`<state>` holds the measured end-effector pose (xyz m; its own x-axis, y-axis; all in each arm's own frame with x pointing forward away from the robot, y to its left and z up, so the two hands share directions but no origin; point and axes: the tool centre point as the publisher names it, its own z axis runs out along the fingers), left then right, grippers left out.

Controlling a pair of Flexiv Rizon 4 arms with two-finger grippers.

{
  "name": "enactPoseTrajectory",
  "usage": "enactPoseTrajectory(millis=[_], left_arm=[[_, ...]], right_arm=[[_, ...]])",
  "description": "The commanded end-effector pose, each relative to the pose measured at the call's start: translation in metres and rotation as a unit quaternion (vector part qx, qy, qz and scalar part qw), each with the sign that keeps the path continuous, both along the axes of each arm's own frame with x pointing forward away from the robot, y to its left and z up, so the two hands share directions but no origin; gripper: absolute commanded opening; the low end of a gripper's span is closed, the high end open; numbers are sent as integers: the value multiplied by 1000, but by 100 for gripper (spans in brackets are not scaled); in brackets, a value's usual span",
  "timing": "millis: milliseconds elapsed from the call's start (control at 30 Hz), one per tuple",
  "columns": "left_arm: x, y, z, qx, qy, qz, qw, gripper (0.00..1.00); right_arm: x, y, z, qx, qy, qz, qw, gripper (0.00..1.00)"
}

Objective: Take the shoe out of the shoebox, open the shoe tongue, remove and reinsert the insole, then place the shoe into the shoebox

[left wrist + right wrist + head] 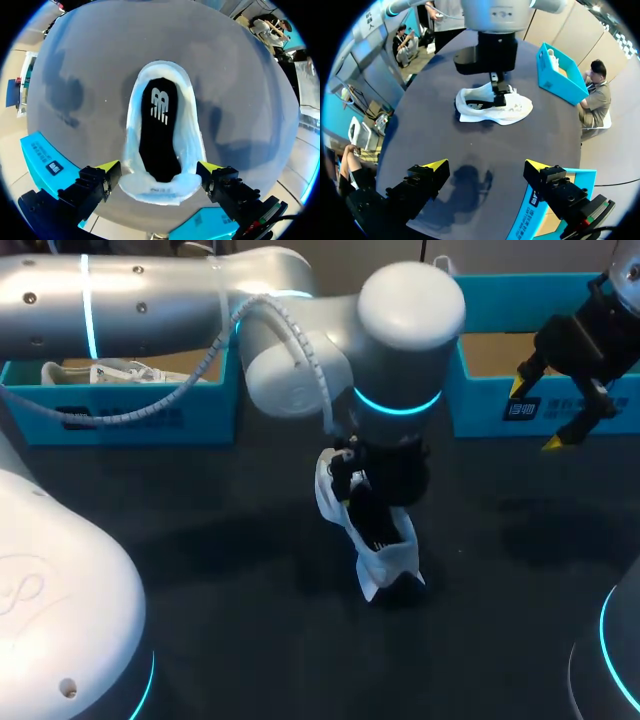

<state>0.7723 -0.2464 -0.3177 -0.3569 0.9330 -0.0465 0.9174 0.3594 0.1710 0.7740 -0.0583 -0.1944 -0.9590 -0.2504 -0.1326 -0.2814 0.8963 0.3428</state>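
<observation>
The white shoe [385, 558] is lying on the worktop [250, 640] (black insole [159, 135] showing inside), sitting between the spread left jaws. The right jaws are hanging spread near the right-hand blue shoebox [480, 390].

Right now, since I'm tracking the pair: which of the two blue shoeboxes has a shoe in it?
The left shoebox: a white shoe lies inside. The right shoebox shows only its bare brown floor.
</observation>
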Motion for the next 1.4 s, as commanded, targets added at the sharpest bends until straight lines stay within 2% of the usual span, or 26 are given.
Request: enactPoseTrajectory(millis=[33,300,733,767,867,900,967,1067,1400], left_arm=[[5,7,9,-3,9,1,1000,100],[11,14,24,-9,13,1,1000,100],[47,28,36,-12,22,23,999,100],[48,28,36,-12,22,25,999,87],[52,26,32,-13,23,30,999,62],[52,26,30,-12,25,31,999,59],[51,24,28,-11,33,31,999,59],[46,22,23,-9,41,25,999,53],[31,14,14,-5,57,6,998,54]], right_arm=[[2,0,-1,-1,1,0,1000,100],[2,0,-1,-1,1,0,1000,100],[2,0,-1,-1,1,0,1000,100],[2,0,-1,-1,1,0,1000,100],[2,0,-1,-1,1,0,1000,100],[2,0,-1,-1,1,0,1000,100],[2,0,-1,-1,1,0,1000,100],[2,0,-1,-1,1,0,1000,100],[2,0,-1,-1,1,0,1000,100]])
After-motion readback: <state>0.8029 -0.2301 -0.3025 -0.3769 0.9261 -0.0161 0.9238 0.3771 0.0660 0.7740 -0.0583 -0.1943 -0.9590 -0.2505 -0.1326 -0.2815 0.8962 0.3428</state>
